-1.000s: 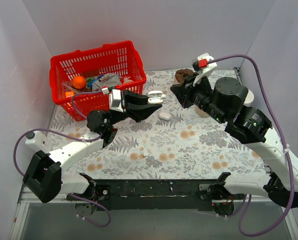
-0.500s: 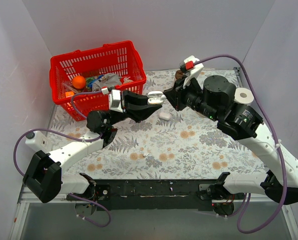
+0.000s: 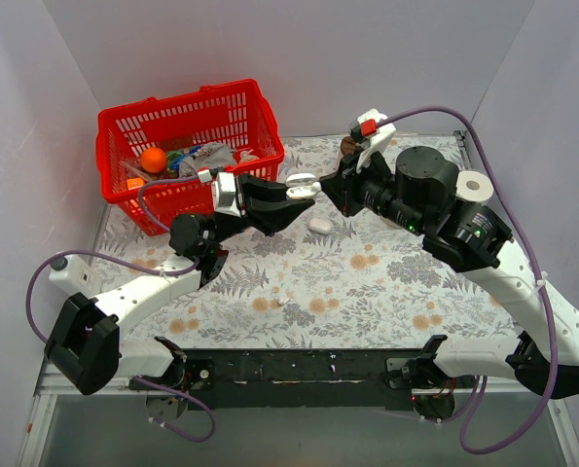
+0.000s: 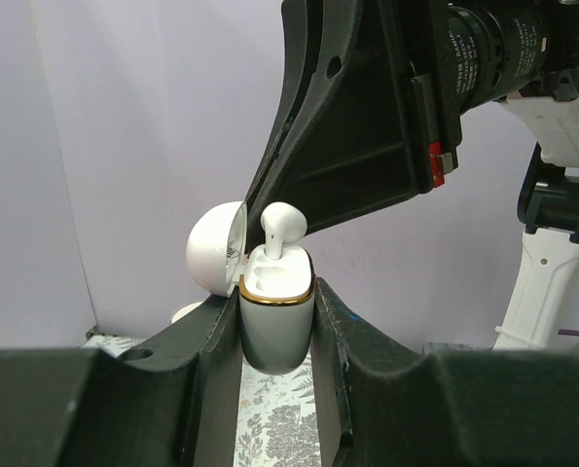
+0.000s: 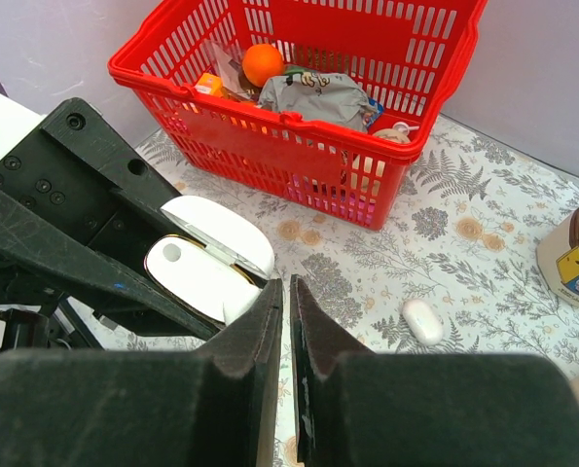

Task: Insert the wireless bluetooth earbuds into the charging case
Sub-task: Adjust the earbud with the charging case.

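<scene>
My left gripper [image 3: 297,197] is shut on the white charging case [image 3: 304,189] and holds it above the table with its lid open. In the left wrist view the case [image 4: 274,326] sits upright between my fingers [image 4: 352,341]. One white earbud [image 4: 281,224] stands in a slot, head up. My right gripper [image 3: 331,188] is shut, its tip against that earbud. In the right wrist view the jaws [image 5: 287,288] stand almost closed, with the earbud [image 5: 238,305] just left of them on the case [image 5: 187,277]. A white oval thing lies on the table, also in the right wrist view [image 5: 422,320].
A red basket [image 3: 260,122] with an orange ball [image 3: 153,160] and packets stands at the back left. A brown object [image 3: 351,146] sits at the back of the flowered tablecloth. A white roll [image 3: 475,185] shows beside the right arm.
My right gripper has moved left to the open case, most of it in the first half second. The left gripper has kept the case nearly still.
</scene>
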You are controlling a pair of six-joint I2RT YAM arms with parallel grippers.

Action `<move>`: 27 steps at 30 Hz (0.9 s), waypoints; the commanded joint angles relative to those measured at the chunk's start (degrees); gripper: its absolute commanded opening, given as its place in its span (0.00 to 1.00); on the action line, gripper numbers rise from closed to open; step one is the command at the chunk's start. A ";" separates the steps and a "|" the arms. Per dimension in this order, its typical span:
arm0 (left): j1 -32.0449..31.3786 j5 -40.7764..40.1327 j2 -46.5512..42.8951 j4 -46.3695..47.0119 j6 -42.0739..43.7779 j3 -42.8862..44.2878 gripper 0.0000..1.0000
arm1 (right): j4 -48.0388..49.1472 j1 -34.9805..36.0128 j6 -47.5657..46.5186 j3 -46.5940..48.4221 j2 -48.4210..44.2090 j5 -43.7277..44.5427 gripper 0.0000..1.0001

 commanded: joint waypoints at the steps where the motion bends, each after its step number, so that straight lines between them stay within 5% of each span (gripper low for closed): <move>1: -0.23 -1.41 -0.92 -1.37 1.27 1.66 0.00 | 1.21 0.07 0.67 1.95 -1.17 -1.72 0.14; 27: -0.23 -2.90 0.75 -4.62 3.99 2.27 0.00 | 1.29 0.16 1.55 1.25 -2.40 -4.18 0.14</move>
